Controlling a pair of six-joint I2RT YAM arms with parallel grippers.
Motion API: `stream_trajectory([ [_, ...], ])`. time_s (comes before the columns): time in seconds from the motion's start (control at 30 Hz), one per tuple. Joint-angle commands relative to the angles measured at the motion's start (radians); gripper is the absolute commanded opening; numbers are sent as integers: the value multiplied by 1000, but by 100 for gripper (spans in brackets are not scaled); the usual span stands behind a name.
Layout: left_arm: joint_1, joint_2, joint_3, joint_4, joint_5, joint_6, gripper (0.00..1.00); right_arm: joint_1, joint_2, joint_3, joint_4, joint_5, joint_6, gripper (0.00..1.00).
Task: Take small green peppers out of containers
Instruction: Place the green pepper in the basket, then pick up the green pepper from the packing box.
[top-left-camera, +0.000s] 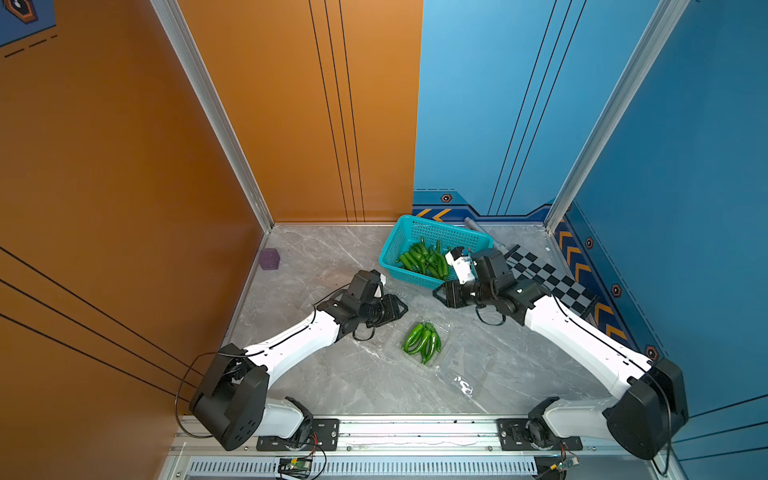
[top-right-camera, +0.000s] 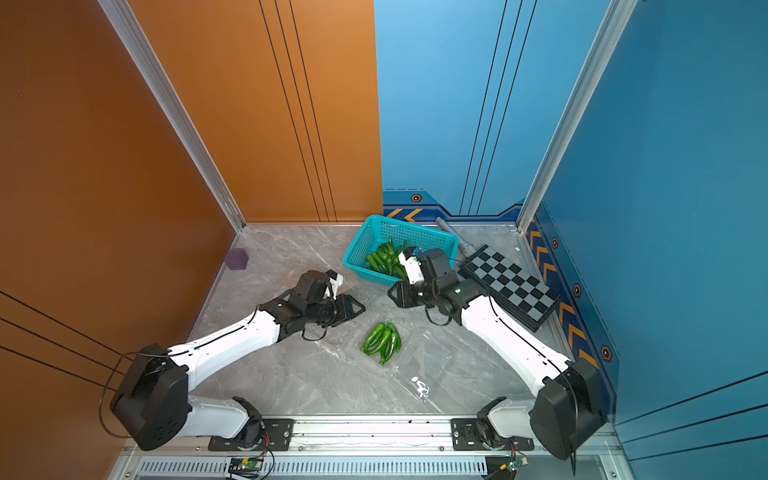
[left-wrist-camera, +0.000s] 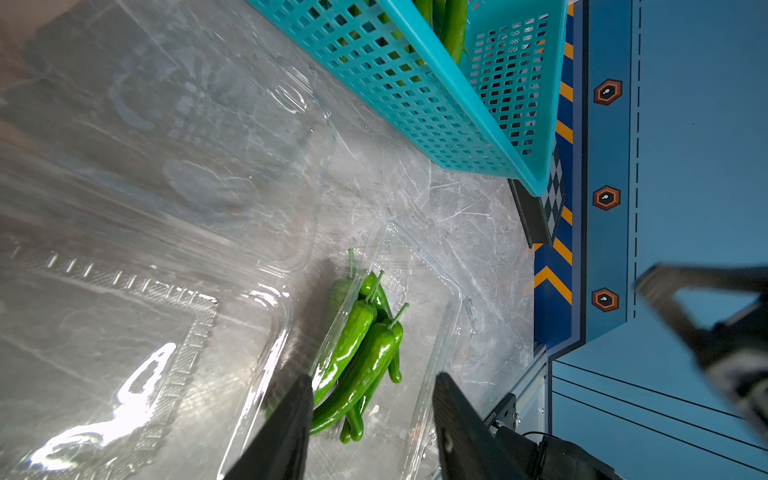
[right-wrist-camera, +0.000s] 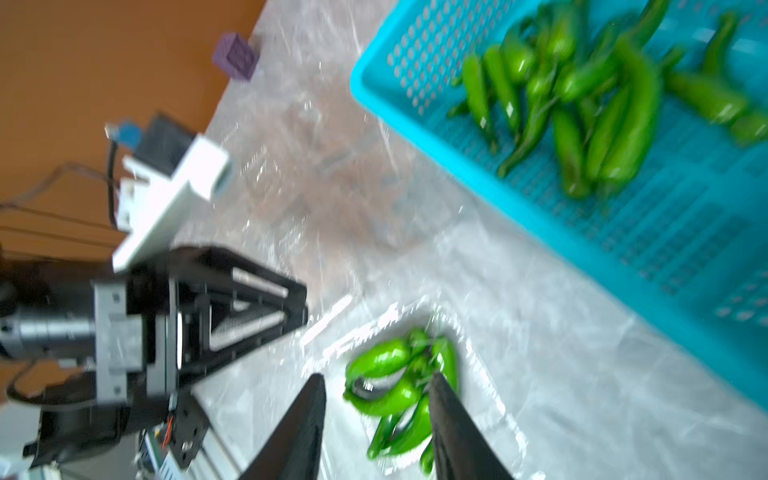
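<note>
Several small green peppers (top-left-camera: 422, 340) lie in an open clear container (left-wrist-camera: 415, 299) at mid table, also seen in a top view (top-right-camera: 382, 343). More peppers (top-left-camera: 424, 259) fill the teal basket (top-left-camera: 440, 228). An empty clear container (left-wrist-camera: 166, 166) lies next to the left arm, opened flat. My left gripper (top-left-camera: 401, 309) hovers just left of the filled container, open and empty in the left wrist view (left-wrist-camera: 372, 378). My right gripper (top-left-camera: 438, 295) hangs between basket and container, open with nothing held (right-wrist-camera: 376, 376); that view is blurred.
A purple cube (top-left-camera: 269, 259) sits by the orange wall. A folded chessboard (top-left-camera: 552, 278) and a grey cylinder (top-left-camera: 478, 226) lie behind the right arm. The filled container's clear lid (top-left-camera: 465, 386) spreads toward the front rail.
</note>
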Motion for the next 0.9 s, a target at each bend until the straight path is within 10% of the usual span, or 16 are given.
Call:
stream_trajectory([
  [0.0,3,8,4,-20,25,28,49,45,-44,-110,-38,75,97,40],
  [0.87,-34,-33,-18,-29,-32,13,50,92,223,-99,113,132,66,32],
])
